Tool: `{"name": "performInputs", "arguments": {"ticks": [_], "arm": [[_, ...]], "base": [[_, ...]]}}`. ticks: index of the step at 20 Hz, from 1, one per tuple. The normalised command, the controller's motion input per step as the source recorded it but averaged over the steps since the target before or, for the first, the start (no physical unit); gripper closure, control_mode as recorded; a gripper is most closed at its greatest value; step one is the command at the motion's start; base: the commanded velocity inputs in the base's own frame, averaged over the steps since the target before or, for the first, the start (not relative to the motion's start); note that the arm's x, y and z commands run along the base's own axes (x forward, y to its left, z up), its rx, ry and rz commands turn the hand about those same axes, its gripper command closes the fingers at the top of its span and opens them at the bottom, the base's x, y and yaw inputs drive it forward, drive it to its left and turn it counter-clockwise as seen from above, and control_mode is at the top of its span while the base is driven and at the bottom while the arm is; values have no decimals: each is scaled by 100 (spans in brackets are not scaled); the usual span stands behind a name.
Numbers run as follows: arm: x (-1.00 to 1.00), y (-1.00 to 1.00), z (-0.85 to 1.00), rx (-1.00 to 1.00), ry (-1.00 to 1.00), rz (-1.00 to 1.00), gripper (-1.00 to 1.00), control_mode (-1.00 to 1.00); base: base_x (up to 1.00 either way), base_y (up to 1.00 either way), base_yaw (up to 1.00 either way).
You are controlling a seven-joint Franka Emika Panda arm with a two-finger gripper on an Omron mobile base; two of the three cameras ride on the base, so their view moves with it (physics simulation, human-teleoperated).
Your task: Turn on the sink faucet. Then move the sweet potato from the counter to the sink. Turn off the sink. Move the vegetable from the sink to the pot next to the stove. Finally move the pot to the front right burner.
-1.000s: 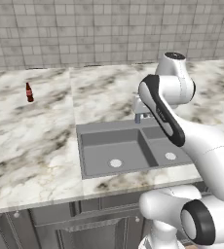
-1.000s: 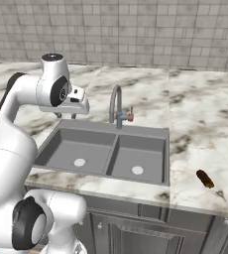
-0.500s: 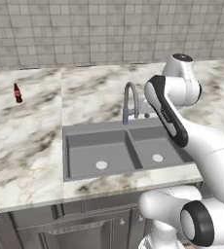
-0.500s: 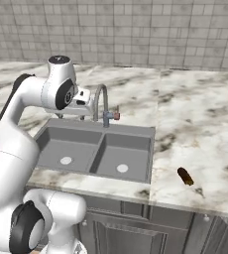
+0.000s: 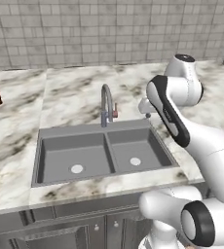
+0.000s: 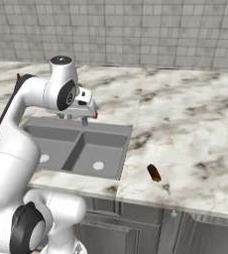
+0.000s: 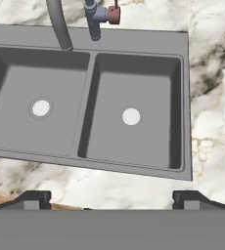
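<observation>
Two fingertips of the gripper (image 7: 112, 197) stood wide apart, holding nothing, above the sink (image 7: 134, 161). Faucet (image 7: 60, 24) rose at 11 o'clock; its small lever (image 7: 114, 14) risked being missed. Sweet potato (image 6: 153, 172) lay on the table (image 6: 195, 139), well apart.

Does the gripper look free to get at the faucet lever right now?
Probably yes: the gripper hangs open above the sink, and nothing stands between it and the faucet lever.
</observation>
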Motion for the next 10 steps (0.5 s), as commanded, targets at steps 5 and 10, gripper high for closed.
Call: {"name": "performInputs", "arguments": {"ticks": [5,10], "arm": [[0,0,0,0,0,0,-100,100],[0,0,0,0,0,0,-100,100]], "base": [[50,-25,0],[56,-24,-1]]}}
